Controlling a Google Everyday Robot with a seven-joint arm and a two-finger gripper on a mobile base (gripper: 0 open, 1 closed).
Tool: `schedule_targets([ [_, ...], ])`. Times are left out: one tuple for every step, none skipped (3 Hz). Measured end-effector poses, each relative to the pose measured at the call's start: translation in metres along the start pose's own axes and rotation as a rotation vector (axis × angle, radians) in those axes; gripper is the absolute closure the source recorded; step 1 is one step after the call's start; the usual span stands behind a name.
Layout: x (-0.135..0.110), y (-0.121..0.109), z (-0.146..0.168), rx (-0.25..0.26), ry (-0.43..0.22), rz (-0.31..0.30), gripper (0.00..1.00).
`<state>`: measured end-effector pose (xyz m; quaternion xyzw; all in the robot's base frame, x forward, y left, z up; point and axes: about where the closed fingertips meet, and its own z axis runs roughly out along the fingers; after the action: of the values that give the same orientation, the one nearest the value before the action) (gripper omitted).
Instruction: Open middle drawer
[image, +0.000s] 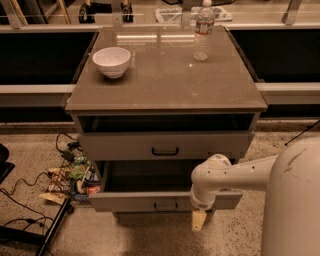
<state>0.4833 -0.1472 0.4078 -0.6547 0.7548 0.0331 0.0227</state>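
Note:
The grey-brown cabinet (165, 95) stands in the middle of the view. The middle drawer (135, 201) is pulled well out, showing its dark grey interior; its small black handle (165, 205) is on the shallow grey front. The top drawer (125, 145) above it, with its own black handle (165, 151), is out a little. The lowest drawer is hidden under the middle one. My gripper (198, 220) hangs pointing down in front of the right part of the middle drawer's front, right of the handle, on a white arm (235, 175).
A white bowl (111, 61) and a clear water bottle (202, 31) stand on the cabinet top. Snack packets and cables (70, 177) lie on the floor at the left. My white body (292, 200) fills the lower right. Dark counters run behind.

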Motion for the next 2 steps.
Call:
schedule_targets([
  [-0.0063,0.0454,-0.0151,-0.033,0.016,0.043,0.41],
  [-0.0063,0.0468,-0.0164,-0.035,0.017,0.046,0.65],
])
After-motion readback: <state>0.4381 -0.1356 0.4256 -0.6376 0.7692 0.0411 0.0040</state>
